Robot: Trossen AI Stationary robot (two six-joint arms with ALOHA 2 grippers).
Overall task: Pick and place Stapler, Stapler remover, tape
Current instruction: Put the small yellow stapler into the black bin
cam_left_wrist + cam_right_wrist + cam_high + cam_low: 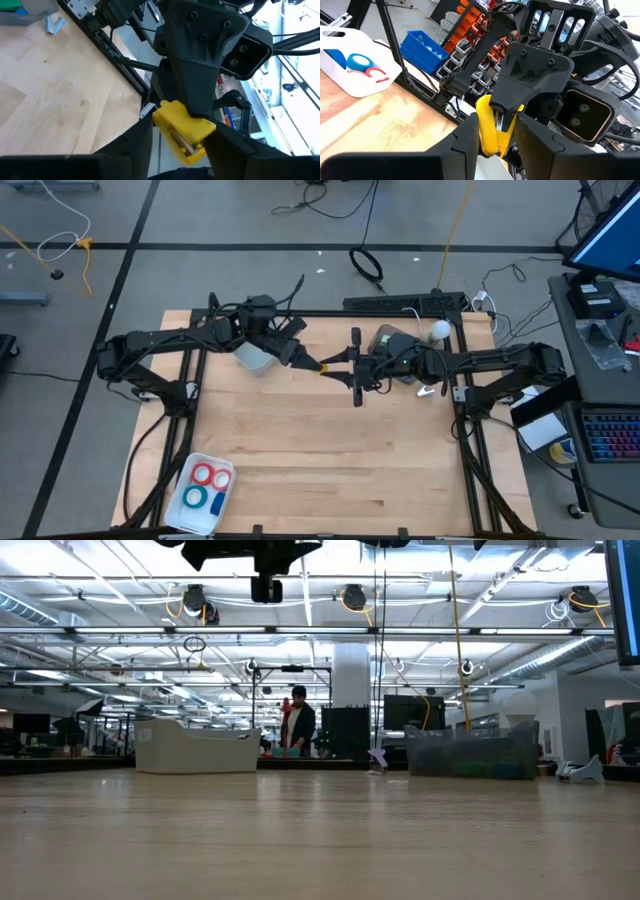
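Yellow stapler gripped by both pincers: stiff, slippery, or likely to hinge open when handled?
Probably rigid: the yellow stapler shows no bending between the left pincer and the right pincer. Its smooth, glossy shell may slip a little. The seam with metal showing inside suggests it could hinge open if gripped off-centre.

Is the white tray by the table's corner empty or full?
Partly full: the white tray holds tape rolls, red and blue, with some bare floor left.

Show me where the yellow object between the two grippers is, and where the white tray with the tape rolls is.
yellow object (182, 127): left wrist view, on its yellow top face between the dark fingers.
white tray (192, 524): high view, on its near rim.
tape rolls (204, 475): high view, on a red ring.
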